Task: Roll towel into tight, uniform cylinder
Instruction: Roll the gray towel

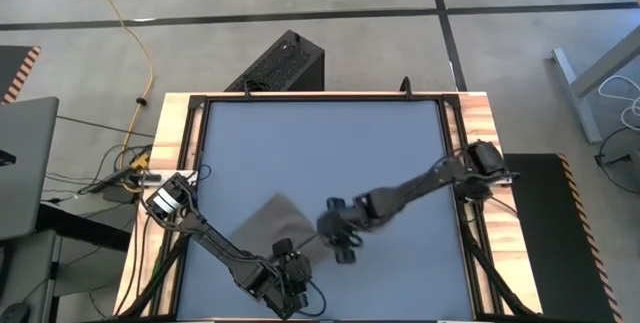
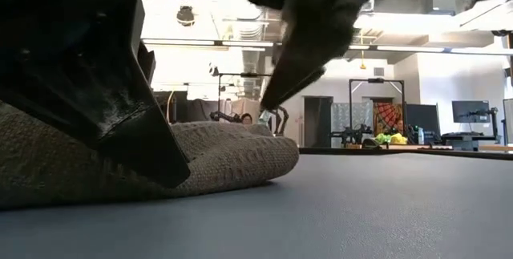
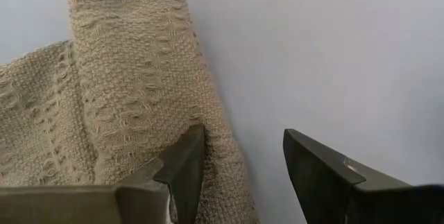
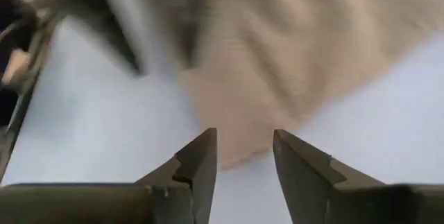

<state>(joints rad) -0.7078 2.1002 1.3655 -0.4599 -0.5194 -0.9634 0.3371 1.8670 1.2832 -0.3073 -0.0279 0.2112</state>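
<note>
Both hands spread at the towel, nothing pinched.

We are seeing the towel (image 1: 275, 225) lying crumpled, not rolled, near the counter's (image 1: 320, 143) six o'clock edge. The left hand (image 3: 239, 165) is hovering spread at the cloth's five o'clock corner; the right hand (image 4: 244, 156), also spread, is hanging at its three o'clock edge. We are judging the risk as uneven grips: one hand catching a single layer would be skewing the roll into a loose cone.

towel (image 1: 272, 225): you've got one taupe grey-brown cloth, coarse woven texture
state: loosely folded and rumpled, not a cylinder
pose: lying low, one rounded folded edge raised slightly
location: near front-left part of the bench (image 1: 320, 143)
</note>
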